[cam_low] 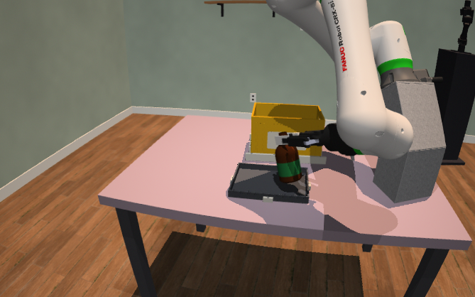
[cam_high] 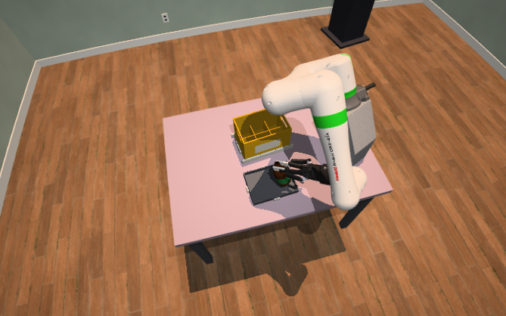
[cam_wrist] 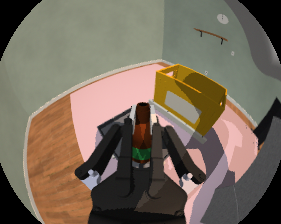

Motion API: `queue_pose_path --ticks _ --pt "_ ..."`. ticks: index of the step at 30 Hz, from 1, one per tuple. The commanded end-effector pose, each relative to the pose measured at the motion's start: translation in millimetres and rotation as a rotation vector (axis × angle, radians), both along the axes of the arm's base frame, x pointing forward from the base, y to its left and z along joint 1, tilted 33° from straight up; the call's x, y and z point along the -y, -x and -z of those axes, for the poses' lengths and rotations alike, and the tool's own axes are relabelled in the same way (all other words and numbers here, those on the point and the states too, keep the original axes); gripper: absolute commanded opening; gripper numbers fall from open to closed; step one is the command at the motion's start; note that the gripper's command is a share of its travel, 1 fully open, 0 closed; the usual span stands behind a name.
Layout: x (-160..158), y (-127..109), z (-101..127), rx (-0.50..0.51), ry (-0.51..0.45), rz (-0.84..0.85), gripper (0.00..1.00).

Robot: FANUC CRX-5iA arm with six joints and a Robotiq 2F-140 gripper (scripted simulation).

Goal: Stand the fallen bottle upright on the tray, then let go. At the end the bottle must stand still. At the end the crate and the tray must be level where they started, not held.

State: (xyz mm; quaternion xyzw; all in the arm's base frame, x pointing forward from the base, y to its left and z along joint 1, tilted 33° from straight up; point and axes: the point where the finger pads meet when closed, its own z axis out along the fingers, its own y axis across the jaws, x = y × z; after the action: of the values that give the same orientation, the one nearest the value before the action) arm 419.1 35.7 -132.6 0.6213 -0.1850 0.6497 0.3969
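Exterior view: now at the righting step, judging by the lean, with the release not yet due. Holding the bottle [cam_high: 283,181] [cam_low: 287,164] [cam_wrist: 142,135] by its neck, in the gripper [cam_high: 279,165] [cam_low: 283,138] [cam_wrist: 143,110] closed firmly on it. Leaning slightly, neck toward eleven o'clock, over the tray [cam_high: 260,188] [cam_low: 253,184] [cam_wrist: 108,126] on its two-to-three-o'clock side; cannot tell whether touching down at the base. Next, probably bring the base flat, settle the weight, then open gently and back out toward three o'clock.

In the top view, mind the raised rim at three o'clock, near the base. Keep off the crate [cam_high: 246,150] [cam_low: 261,127] [cam_wrist: 163,92] at twelve o'clock, standing apart from the tray. Find more tray floor toward nine o'clock, and wide tabletop [cam_high: 207,188] [cam_low: 179,165] [cam_wrist: 91,107] beyond. Could tip the bottle by releasing at this slant.
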Motion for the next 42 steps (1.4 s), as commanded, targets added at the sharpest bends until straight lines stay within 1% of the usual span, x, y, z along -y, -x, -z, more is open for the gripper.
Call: queue_pose_path --ticks 1,23,42 --pt "2.2 -0.7 3.7 0.0 0.0 0.0 0.0" --pt "10.9 -3.0 17.8 0.0 0.0 0.0 0.0" --pt "12.5 -3.5 20.4 0.0 0.0 0.0 0.0"
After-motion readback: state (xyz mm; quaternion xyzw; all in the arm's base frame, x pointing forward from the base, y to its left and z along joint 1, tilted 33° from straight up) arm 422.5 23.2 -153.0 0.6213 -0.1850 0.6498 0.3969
